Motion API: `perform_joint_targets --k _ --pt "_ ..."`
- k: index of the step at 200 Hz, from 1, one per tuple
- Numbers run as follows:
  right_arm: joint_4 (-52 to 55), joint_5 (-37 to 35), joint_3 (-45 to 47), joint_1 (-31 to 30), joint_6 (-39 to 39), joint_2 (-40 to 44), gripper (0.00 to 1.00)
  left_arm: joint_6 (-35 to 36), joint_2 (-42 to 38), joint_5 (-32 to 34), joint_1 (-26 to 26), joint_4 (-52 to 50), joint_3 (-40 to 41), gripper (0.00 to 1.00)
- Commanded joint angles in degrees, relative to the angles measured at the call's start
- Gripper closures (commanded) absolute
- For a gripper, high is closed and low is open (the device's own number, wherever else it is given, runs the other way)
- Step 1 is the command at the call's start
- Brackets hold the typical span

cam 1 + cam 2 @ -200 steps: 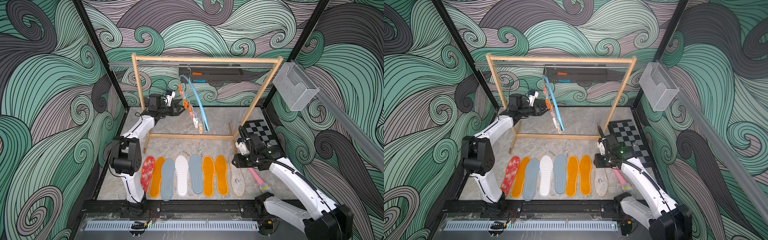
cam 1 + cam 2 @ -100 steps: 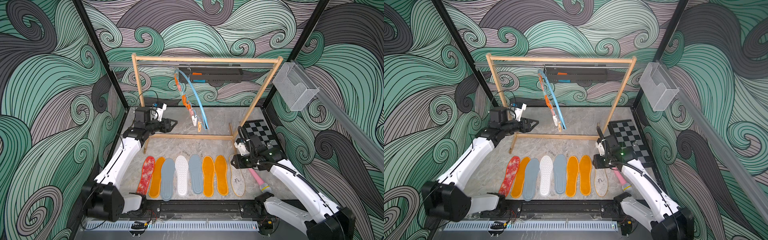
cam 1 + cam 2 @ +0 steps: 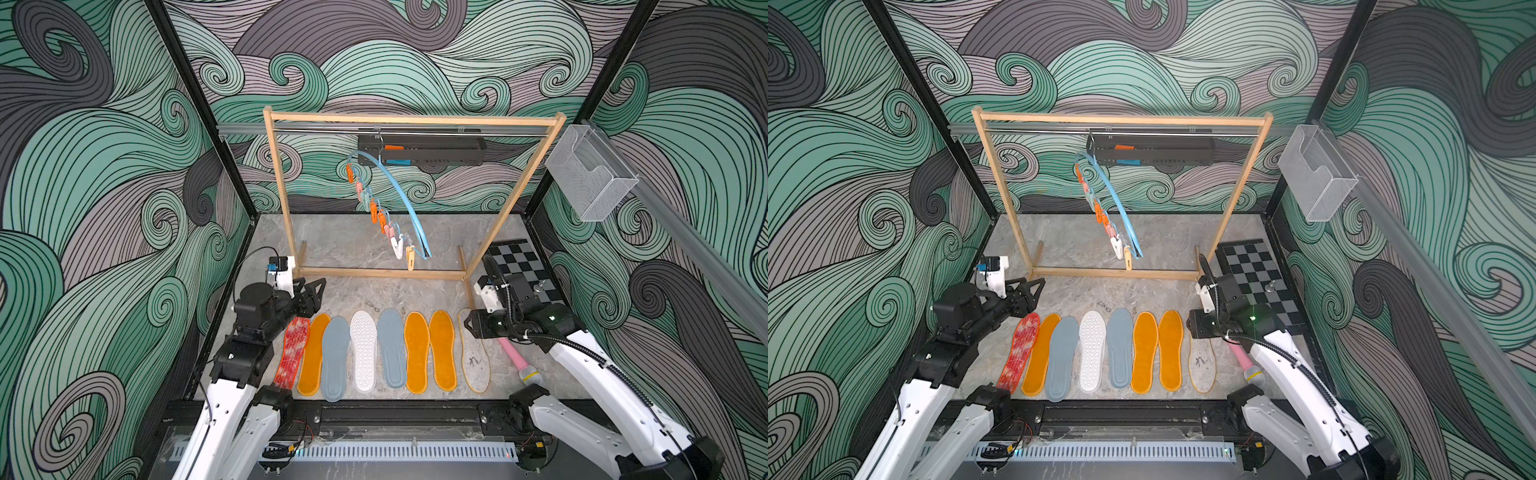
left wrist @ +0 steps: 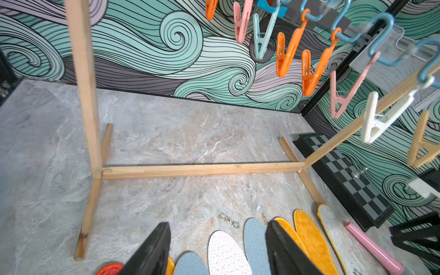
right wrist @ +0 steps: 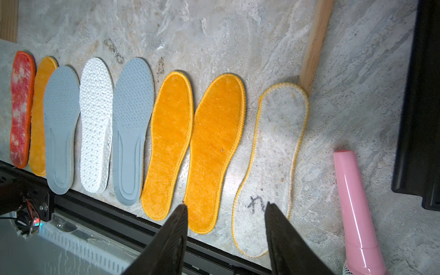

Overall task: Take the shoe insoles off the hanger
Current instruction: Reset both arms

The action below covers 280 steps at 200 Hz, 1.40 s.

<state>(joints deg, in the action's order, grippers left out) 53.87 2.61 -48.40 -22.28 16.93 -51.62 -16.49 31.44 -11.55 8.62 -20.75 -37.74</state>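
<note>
Several shoe insoles lie side by side on the floor in both top views, from the red-white mottled one [image 3: 293,353] through the white dotted one [image 3: 363,351] to the pale grey felt one [image 3: 476,361]. The light blue hanger [image 3: 405,199] hangs on the rack's rod, and its clips [image 4: 288,54] hold nothing. My left gripper [image 3: 316,293] [image 4: 217,222] stands open just behind the toe ends at the row's left. Open too, my right gripper [image 3: 471,328] [image 5: 226,204] hovers over the felt insole [image 5: 278,147]; neither holds anything.
The wooden-framed rack [image 3: 286,195] stands behind the row, its base bar [image 4: 202,169] on the floor. A pink cone-shaped stick [image 3: 515,359] lies under the right arm beside a chequered board [image 3: 523,266]. A black tray [image 3: 424,150] hangs on the rod. A mesh basket [image 3: 590,178] is on the right wall.
My left arm has pulled back from the hanger's clips and come down toward the front, to the left end of the row. Both grippers have opened wider. The right arm has stayed put.
</note>
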Motion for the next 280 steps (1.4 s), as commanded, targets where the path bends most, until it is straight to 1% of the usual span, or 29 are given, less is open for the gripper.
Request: perform_joint_targets --k 1,17,26,28,30,43,45,48,51,54,57,75,91,111,129,143,157,183,199,214,228,239,249,265,280 --pt "-1.1 -2.5 0.7 -0.4 0.1 3.0 0.43 -3.9 -4.2 6.4 -0.1 -2.0 1.4 0.29" --pt "-1.8 -3.2 1.0 -0.4 0.0 5.2 0.4 -4.0 -6.7 10.4 -0.2 -4.1 2.0 0.22" --pt "-2.5 -3.9 1.5 -0.4 0.0 6.7 0.38 -4.5 -7.8 12.9 -0.2 -5.0 1.8 0.11" --pt "-2.6 -4.0 1.6 -0.4 0.0 7.0 0.37 -4.5 -8.1 13.5 -0.2 -5.1 1.9 0.04" --pt "-2.8 -4.0 1.7 -0.4 0.0 7.4 0.36 -4.8 -8.3 13.9 -0.1 -5.3 1.9 0.02" --pt "-3.6 -4.8 2.2 -0.4 -0.4 9.4 0.28 -5.3 -9.3 16.6 -0.2 -5.2 2.6 0.01" --pt "-3.7 -4.8 2.2 -0.4 -0.5 9.8 0.25 -5.4 -9.5 16.9 -0.2 -5.0 2.7 0.01" --pt "-3.9 -5.1 2.3 -0.4 -0.6 10.2 0.17 -5.4 -9.6 17.3 -0.2 -4.9 2.9 0.01" --pt "-4.2 -5.2 2.5 -0.4 -0.8 10.7 0.12 -5.5 -9.8 17.5 -0.2 -4.9 3.1 0.01" --pt "-4.5 -5.3 2.7 -0.4 -0.9 11.2 0.03 -5.6 -9.9 17.7 -0.2 -4.7 3.2 0.01" --pt "-4.9 -5.5 2.9 -0.4 -1.1 11.7 0.01 -5.7 -10.1 17.9 -0.2 -4.5 3.4 0.01" --pt "-7.2 -6.6 4.3 -0.4 -2.3 14.4 0.01 -5.8 -10.5 19.2 -0.2 -4.0 4.1 0.01" --pt "-11.0 -7.2 6.6 -0.4 -2.9 17.2 0.01 -4.2 -10.4 20.7 -0.2 -4.1 4.3 0.01" --pt "-19.7 -8.0 12.2 -0.4 -3.6 21.4 0.01 -3.2 -11.0 25.7 -0.2 -1.4 6.7 0.01" --pt "-28.8 -7.3 17.1 -0.4 -7.2 23.9 0.01 -1.8 -11.8 26.0 -0.2 2.5 10.2 0.01" --pt "-33.7 -10.2 20.1 -0.4 -8.7 24.4 0.01 -1.2 -11.7 25.8 -0.2 6.0 12.8 0.01" --pt "-41.2 -12.5 23.3 -0.3 -11.6 24.5 0.01 -0.3 -10.9 25.7 -0.2 9.8 15.0 0.01" --pt "-53.2 -19.4 29.5 -0.1 -15.8 24.1 0.01 1.9 -7.1 26.9 -0.2 16.0 18.0 0.02" --pt "-61.3 -22.4 33.8 0.9 -18.2 23.0 0.01 2.5 -3.6 27.9 -0.2 20.4 19.6 0.01" --pt "-70.7 -21.9 38.3 2.8 -20.7 21.4 0.01 3.9 -0.5 29.1 -0.2 27.3 22.4 0.01" --pt "-78.6 -21.3 42.2 5.3 -21.0 19.9 0.01 6.1 2.2 32.0 -0.2 32.5 24.5 0.01" --pt "-82.8 -19.9 44.3 7.6 -21.1 18.1 0.01 7.6 4.5 34.0 -0.2 36.2 25.5 0.01" --pt "-86.8 -19.3 45.7 10.4 -19.9 14.9 0.01 7.5 7.2 35.9 -0.4 40.5 26.6 0.01" --pt "-92.3 -14.0 46.4 16.1 -17.1 7.6 0.01 9.4 12.4 34.6 -0.4 44.8 26.1 0.01" --pt "-96.7 -12.4 45.2 18.7 -14.3 1.1 0.01 10.7 19.4 34.6 -0.5 52.3 26.5 0.01"
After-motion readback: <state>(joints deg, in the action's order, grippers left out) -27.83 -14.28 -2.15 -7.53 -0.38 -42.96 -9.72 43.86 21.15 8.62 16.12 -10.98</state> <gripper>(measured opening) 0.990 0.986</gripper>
